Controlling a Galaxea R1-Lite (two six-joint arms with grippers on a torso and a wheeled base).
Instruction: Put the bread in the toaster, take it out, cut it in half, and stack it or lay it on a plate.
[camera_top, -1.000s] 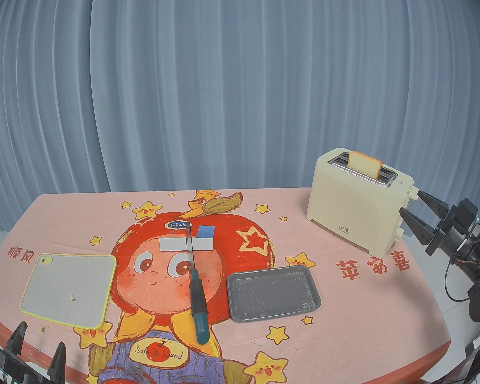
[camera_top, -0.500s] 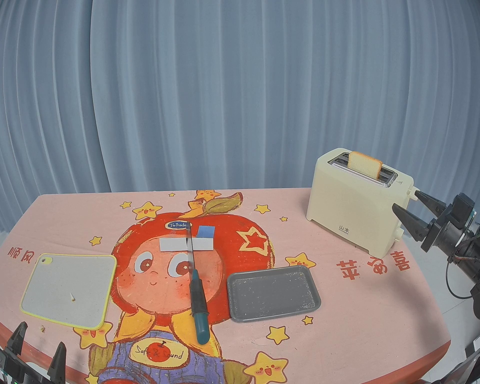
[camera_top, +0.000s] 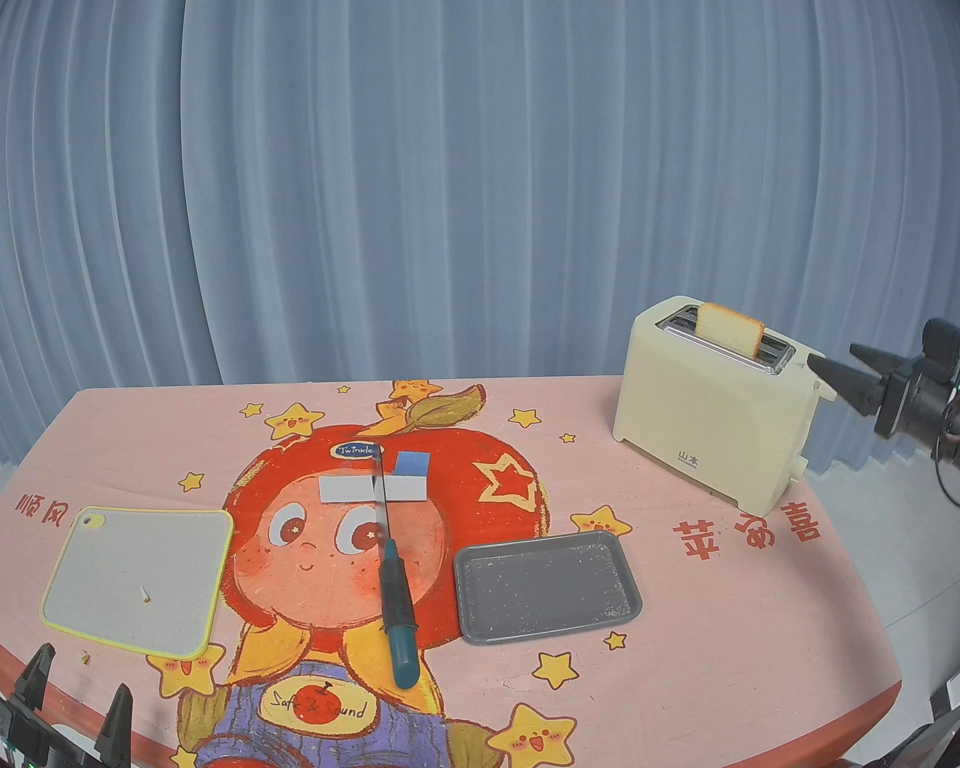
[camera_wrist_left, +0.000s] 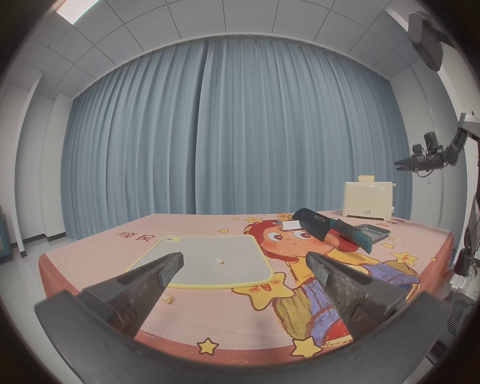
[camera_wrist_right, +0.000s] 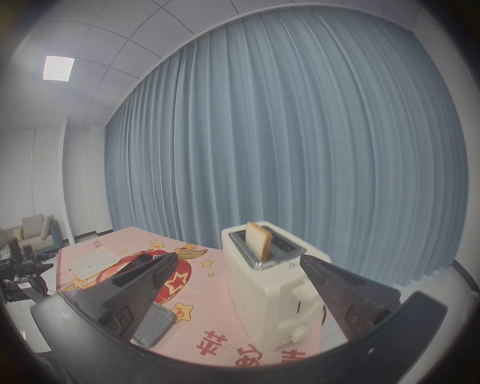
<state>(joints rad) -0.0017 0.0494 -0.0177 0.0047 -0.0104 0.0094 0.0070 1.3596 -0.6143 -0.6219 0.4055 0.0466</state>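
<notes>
Bread (camera_top: 731, 328) stands upright in toaster (camera_top: 715, 410) slot, top poking out. R pincer (camera_top: 832, 358) open, empty, just off toaster's lever end, near its top. Plate (camera_top: 547, 585), knife (camera_top: 395, 590), board (camera_top: 135, 580) on table (camera_top: 700, 620), all left of toaster, board farthest. L pincer (camera_top: 82, 672) open, empty, at table edge past board.

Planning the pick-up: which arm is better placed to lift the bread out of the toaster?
Right, I'd judge. The right gripper hangs open just beside the toaster, about level with its top, where the bread stands in a slot. The left gripper sits far across, by the cutting board.
</notes>
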